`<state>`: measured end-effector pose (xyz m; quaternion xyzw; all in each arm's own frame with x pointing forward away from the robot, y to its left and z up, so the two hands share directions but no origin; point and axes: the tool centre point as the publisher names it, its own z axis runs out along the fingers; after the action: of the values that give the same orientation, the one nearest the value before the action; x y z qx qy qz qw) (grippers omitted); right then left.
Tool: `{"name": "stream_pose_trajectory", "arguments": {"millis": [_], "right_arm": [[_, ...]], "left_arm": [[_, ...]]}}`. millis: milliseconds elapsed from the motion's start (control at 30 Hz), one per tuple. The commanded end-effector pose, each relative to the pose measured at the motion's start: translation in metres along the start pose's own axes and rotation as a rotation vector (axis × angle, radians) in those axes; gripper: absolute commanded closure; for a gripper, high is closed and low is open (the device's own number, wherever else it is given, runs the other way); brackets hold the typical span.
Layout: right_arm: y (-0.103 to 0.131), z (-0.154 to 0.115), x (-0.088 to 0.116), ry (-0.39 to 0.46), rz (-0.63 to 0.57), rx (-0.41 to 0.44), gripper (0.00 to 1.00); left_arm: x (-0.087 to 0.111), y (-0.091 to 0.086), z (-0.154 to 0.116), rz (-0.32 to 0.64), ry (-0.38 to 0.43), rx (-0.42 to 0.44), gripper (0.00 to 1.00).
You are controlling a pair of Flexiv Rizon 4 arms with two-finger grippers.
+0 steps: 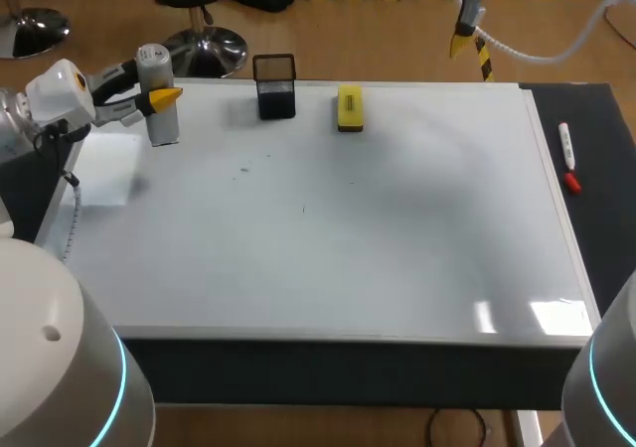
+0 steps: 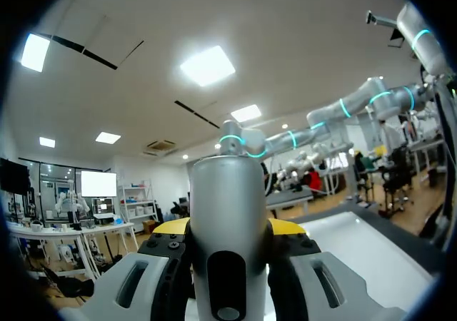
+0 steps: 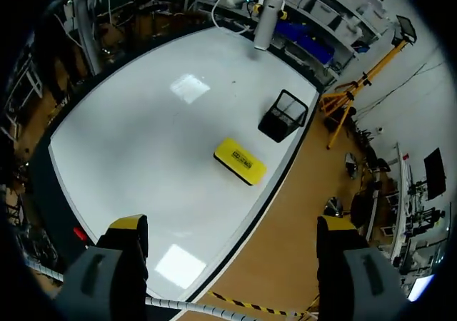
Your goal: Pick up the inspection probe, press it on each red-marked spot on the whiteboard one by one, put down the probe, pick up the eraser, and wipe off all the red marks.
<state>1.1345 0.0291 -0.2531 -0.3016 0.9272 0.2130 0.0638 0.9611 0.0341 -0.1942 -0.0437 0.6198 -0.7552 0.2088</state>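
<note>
The inspection probe [image 1: 157,94], a grey upright cylinder, stands over the far left corner of the whiteboard [image 1: 397,238], with my left gripper [image 1: 160,100] shut on it. In the left wrist view the probe [image 2: 227,221] fills the gap between the yellow tips. The yellow eraser [image 1: 349,107] lies near the board's far edge. My right gripper [image 1: 463,36] hangs open, high beyond that far edge; below it lie the eraser [image 3: 239,162] and the whiteboard [image 3: 143,135]. I see no red marks on the board, only tiny dark specks [image 1: 244,169].
A black mesh pen holder [image 1: 275,86] stands just left of the eraser. A white marker [image 1: 565,145] and its red cap [image 1: 572,181] lie on the dark strip right of the board.
</note>
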Motion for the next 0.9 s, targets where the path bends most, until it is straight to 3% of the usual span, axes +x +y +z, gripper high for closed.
{"name": "stream_pose_trajectory", "arguments": {"millis": [33,500,567,600,900], "right_arm": [[-0.006,-0.013,0.002,-0.011,0.007,-0.035,0.00],[-0.010,-0.032,0.028,-0.105,0.026,-0.113,0.00],[-0.009,-0.033,0.031,-0.069,0.062,-0.088,0.00],[-0.007,-0.034,0.034,-0.084,0.017,-0.084,0.00],[-0.007,-0.034,0.034,-0.084,0.017,-0.084,0.00]], "left_arm": [[0.001,-0.001,0.000,0.003,-0.003,0.000,1.00],[0.001,-0.001,0.000,0.003,-0.003,0.000,1.00],[0.001,-0.001,0.000,0.003,-0.003,0.000,1.00],[0.001,-0.001,0.000,0.003,-0.003,0.000,1.00],[0.001,-0.001,0.000,0.003,-0.003,0.000,1.00]]}}
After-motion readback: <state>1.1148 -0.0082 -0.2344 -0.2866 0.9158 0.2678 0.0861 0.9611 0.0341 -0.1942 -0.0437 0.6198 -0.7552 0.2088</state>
